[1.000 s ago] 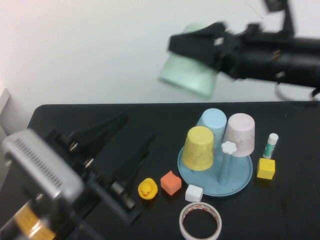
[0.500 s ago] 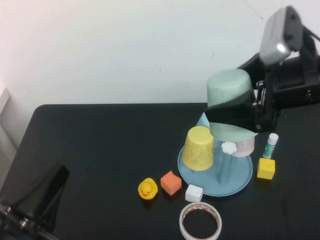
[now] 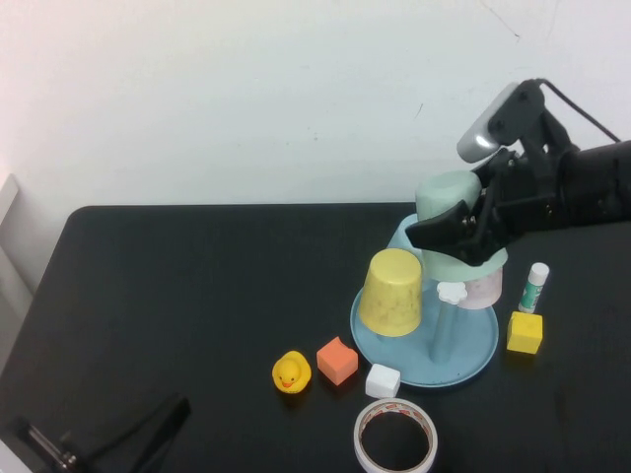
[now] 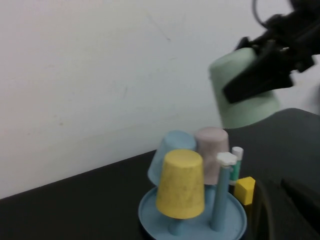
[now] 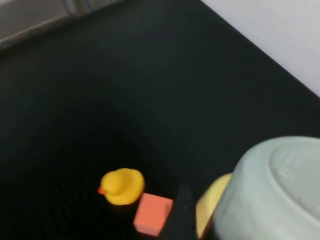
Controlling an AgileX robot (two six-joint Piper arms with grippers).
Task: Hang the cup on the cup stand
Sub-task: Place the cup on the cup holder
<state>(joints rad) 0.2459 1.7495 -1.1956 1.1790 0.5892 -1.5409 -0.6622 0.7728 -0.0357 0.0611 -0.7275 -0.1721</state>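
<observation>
One cup (image 3: 449, 212), inverted in the right gripper (image 3: 471, 235), has descended toward the cup stand (image 3: 483, 350) right of the desk's middle, nearly hung; the closed left gripper (image 3: 108, 445) retreated.

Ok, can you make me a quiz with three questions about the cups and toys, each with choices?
1. Where is the yellow duck?
A. on the table left of the orange block
B. on the cup stand
C. inside the tape roll

2. How many cups already sit on the cup stand?
A. one
B. three
C. five

3. What is the right claw doing?
A. resting on the table
B. holding the mint cup upside down above the stand
C. squeezing the glue stick

Answers: 1 A, the duck sits beside the block. 2 B, yellow, blue and pink cups are hung. 3 B, its fingers clamp the cup. The left claw hovers shut at the near edge.
</observation>
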